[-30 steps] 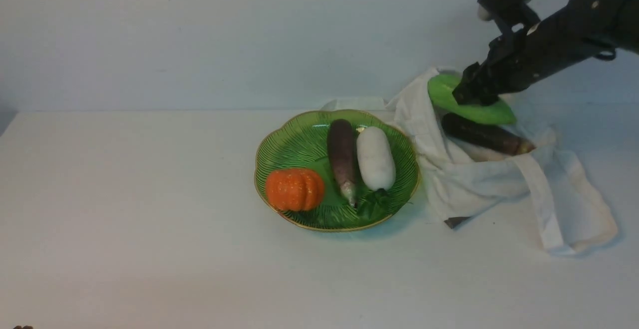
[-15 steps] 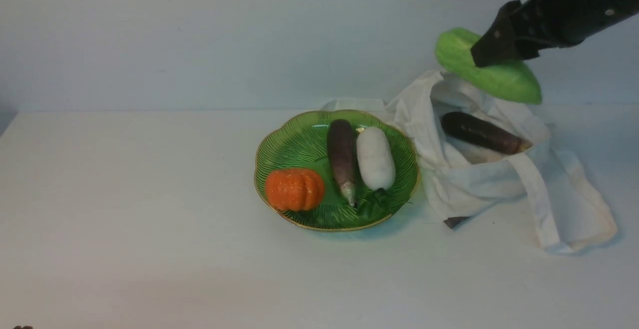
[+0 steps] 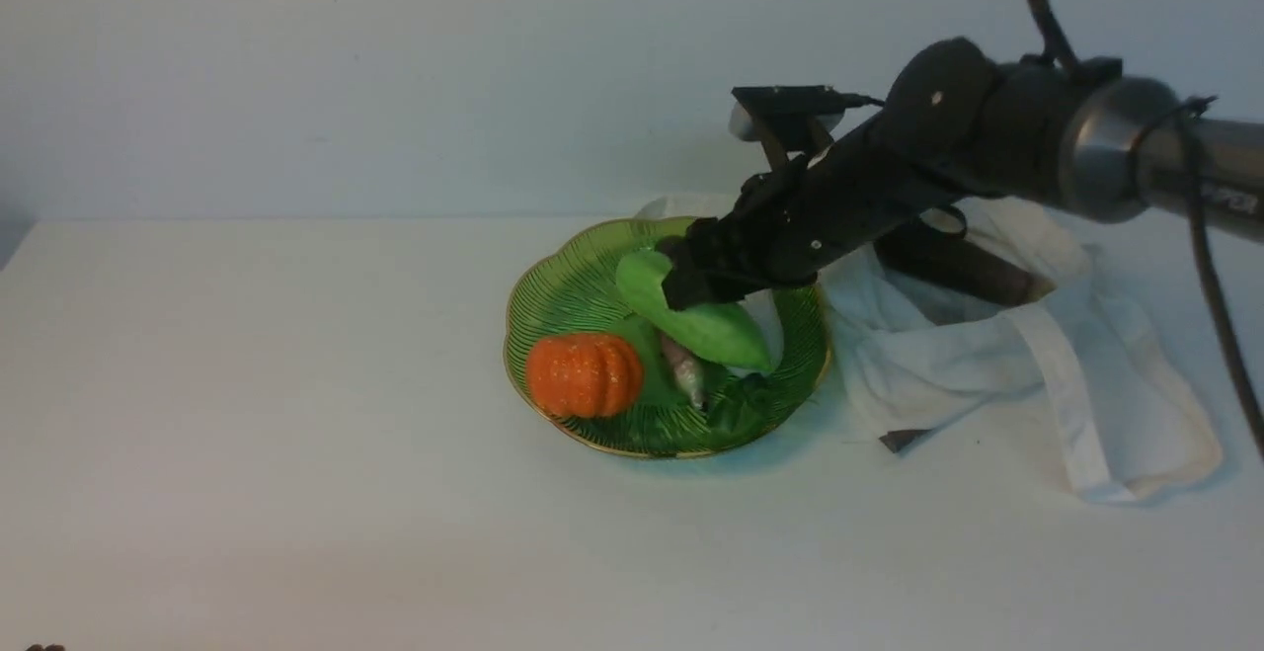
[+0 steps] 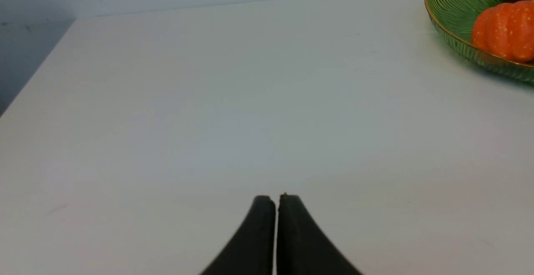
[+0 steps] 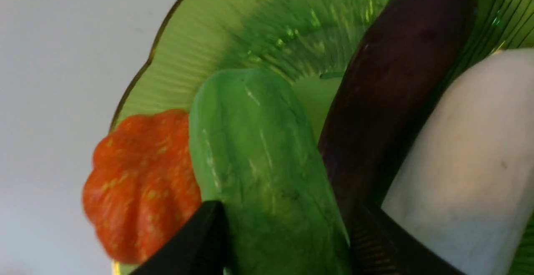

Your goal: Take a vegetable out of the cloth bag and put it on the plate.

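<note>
My right gripper [image 3: 703, 287] is part open around the light-green vegetable [image 3: 706, 320] and holds it low over the green plate [image 3: 553, 285], above the purple eggplant and the white radish lying there. In the right wrist view the vegetable [image 5: 267, 175] sits between my two black fingers, with the eggplant [image 5: 392, 99] and radish [image 5: 467, 166] beside it. The white cloth bag [image 3: 987, 355] lies right of the plate, behind my arm. My left gripper [image 4: 276, 200] is shut and empty over bare table, left of the plate [image 4: 454, 41].
An orange pumpkin [image 3: 583, 372] sits on the plate's front left; it also shows in the left wrist view [image 4: 505, 29] and the right wrist view [image 5: 137, 183]. A second dark eggplant [image 3: 963, 271] lies in the bag's mouth. The bag's straps [image 3: 1086, 414] trail right.
My right gripper has carried the light-green vegetable up out of the bag, then left and down over the plate. The left gripper has not visibly moved.
</note>
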Controlling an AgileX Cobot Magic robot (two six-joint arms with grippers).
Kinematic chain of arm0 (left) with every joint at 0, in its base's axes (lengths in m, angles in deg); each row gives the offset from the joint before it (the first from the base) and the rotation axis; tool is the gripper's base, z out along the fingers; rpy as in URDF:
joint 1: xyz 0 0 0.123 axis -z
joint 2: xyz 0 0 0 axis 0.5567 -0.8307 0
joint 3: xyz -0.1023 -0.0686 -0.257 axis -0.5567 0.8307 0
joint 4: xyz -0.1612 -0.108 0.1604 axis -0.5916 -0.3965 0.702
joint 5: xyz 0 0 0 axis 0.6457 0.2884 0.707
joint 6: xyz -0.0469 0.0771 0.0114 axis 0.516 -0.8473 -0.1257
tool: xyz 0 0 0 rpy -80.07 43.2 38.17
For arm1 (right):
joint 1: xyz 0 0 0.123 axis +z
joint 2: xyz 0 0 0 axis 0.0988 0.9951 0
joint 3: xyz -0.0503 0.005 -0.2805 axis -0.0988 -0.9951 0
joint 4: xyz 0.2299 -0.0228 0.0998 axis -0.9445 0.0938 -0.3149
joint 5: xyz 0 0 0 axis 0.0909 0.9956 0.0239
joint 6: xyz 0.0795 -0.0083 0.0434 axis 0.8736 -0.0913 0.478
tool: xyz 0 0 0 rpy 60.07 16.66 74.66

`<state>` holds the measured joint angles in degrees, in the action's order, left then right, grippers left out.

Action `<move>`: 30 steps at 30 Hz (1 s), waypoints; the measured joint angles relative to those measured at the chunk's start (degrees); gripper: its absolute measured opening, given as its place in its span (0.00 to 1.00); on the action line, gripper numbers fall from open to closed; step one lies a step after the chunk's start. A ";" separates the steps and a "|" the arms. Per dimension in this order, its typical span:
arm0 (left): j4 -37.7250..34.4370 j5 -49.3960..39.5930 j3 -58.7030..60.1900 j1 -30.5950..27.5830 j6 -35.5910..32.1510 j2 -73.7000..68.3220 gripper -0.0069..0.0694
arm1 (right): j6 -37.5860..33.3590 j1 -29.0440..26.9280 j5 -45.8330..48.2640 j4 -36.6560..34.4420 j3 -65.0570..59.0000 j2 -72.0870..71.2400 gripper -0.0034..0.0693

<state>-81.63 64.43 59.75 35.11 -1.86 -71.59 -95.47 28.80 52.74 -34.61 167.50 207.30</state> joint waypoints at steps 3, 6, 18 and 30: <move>0.00 0.00 0.00 0.00 0.00 0.00 0.08 | 0.00 0.05 -2.83 -0.12 0.00 0.67 0.60; 0.00 0.00 0.00 0.00 0.00 0.00 0.08 | 0.00 0.05 -3.06 -0.20 0.00 0.72 0.74; 0.00 0.00 0.00 0.00 0.00 0.00 0.08 | -0.18 -3.99 17.29 5.91 10.20 -7.19 0.94; 0.00 0.00 0.00 0.00 0.00 0.00 0.08 | 7.45 -6.39 29.71 20.66 32.37 -24.96 0.40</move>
<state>-81.63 64.43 59.75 35.11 -1.86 -71.59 -88.02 22.41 82.45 -13.95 199.87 182.34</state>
